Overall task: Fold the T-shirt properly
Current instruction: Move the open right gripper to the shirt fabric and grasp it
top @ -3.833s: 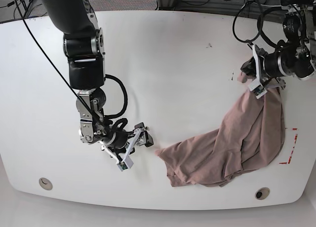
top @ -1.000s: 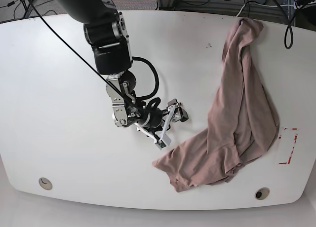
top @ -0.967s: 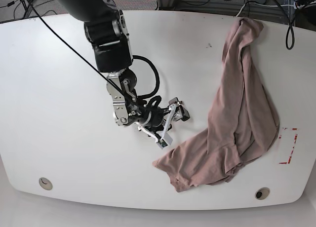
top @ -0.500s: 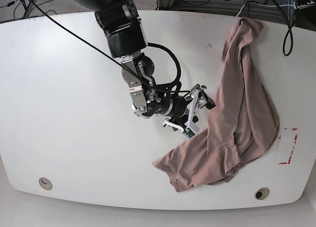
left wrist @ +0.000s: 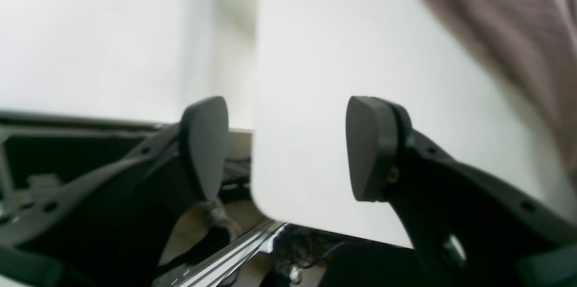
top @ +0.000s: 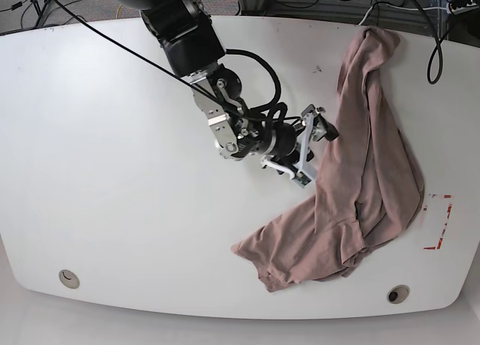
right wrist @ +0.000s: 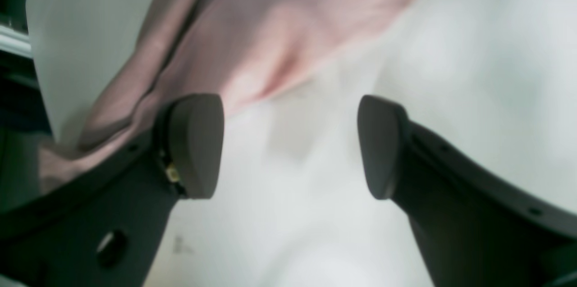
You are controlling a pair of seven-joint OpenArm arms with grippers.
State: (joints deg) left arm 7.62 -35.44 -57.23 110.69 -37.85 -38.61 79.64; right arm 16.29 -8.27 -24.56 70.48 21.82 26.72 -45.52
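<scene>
T-shirt [top: 367, 172], dusty pink and badly rumpled, sprawls across the far right side of the white table [top: 112, 172] in the base view, its long axis running from a bunched end at the table's top edge down to a wider crumpled mass near the front edge. One narrower flap trails leftward along the front, toward the table's middle. Just beside the cloth's inner edge, about halfway along its length, hangs the right gripper [top: 309, 146], fingers spread apart and holding nothing, its mouth turned toward the fabric. From the right wrist view the open right gripper [right wrist: 288, 145] frames bare tabletop, with a fold of the T-shirt [right wrist: 270, 30] lying directly ahead and close past the left pad; whether that pad touches cloth cannot be told through the blur. The left gripper [left wrist: 284, 147] does not appear in the base view; its own camera shows the pads wide apart and empty over the table's corner, the shirt [left wrist: 518, 39] off to one side. The right arm looks the nearer, and likely the one to take hold along that inner edge.
</scene>
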